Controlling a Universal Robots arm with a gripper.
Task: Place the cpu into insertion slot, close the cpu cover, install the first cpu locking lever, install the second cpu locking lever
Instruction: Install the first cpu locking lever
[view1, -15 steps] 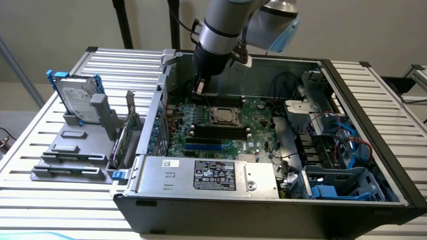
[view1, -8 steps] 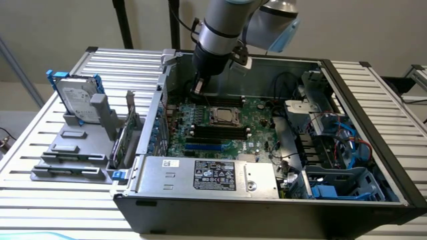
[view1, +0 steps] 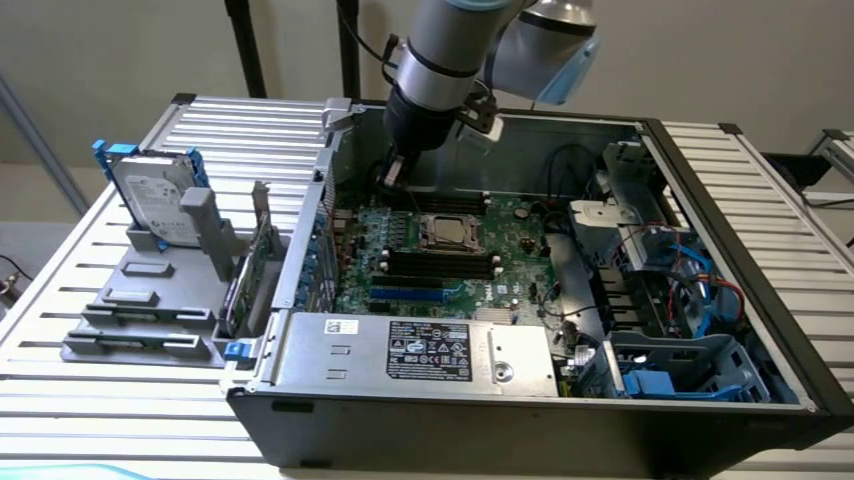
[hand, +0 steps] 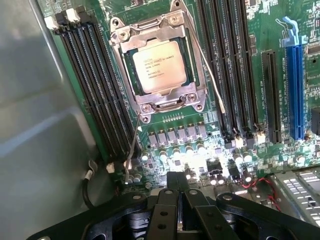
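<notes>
gripper: fingers pressed together, empty, hovering near the socket
cpu: seated in insertion slot, face up
cpu cover: lying down around the cpu
levers: thin wires angled off the socket

Cpu seated flat in insertion slot; cpu cover closed down.

A ribbed silver metal desk carries an open black computer case lying on its side. Just beside it, at the exterior view's left, is a grey plastic rack (a hard drive stands upright in it).
</notes>
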